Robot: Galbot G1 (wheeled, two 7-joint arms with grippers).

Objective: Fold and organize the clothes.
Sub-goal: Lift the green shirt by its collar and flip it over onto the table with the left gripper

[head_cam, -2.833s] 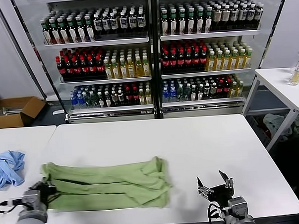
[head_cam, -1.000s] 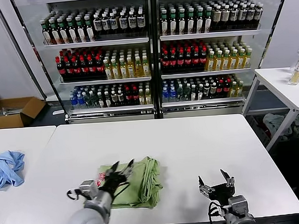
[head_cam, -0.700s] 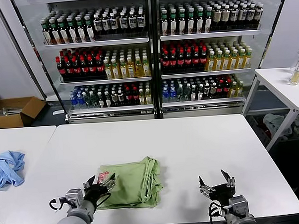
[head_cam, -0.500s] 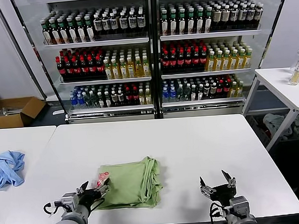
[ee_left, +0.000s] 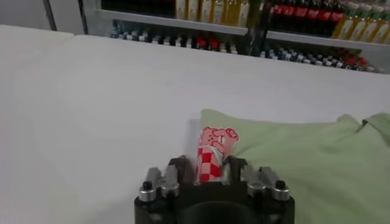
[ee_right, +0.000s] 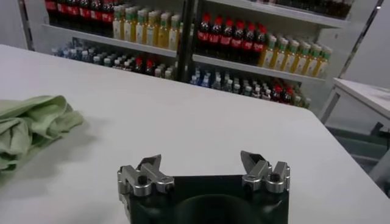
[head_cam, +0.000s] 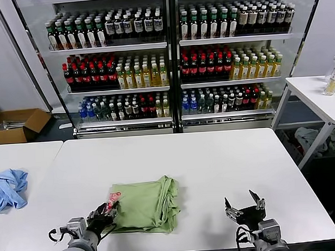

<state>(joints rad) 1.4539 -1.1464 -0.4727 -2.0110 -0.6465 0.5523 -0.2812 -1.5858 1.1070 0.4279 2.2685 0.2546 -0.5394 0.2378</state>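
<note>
Shirt (head_cam: 143,205), light green, lay folded into a compact stack near the front edge of the white table (head_cam: 224,162), roughly mid-table, w/ its red-and-white checkered patch (head_cam: 113,198) at the corner nearest the left arm. Left gripper (head_cam: 102,213) sat low at that corner; in the wrist view its fingers (ee_left: 177,172) straddled the patch (ee_left: 213,159), partly closed around it, but couldn't tell if they actually pinched fabric. Right gripper (head_cam: 244,204) hovered wide open over bare table, well apart from the shirt, idle. Blue garment (head_cam: 8,188) lay on the neighbouring table, not involved. Risk as I judged it: if only the top layer got caught, any pull would peel the stack open and undo the fold; dragging toward the edge could also tip the stack off the table.
</note>
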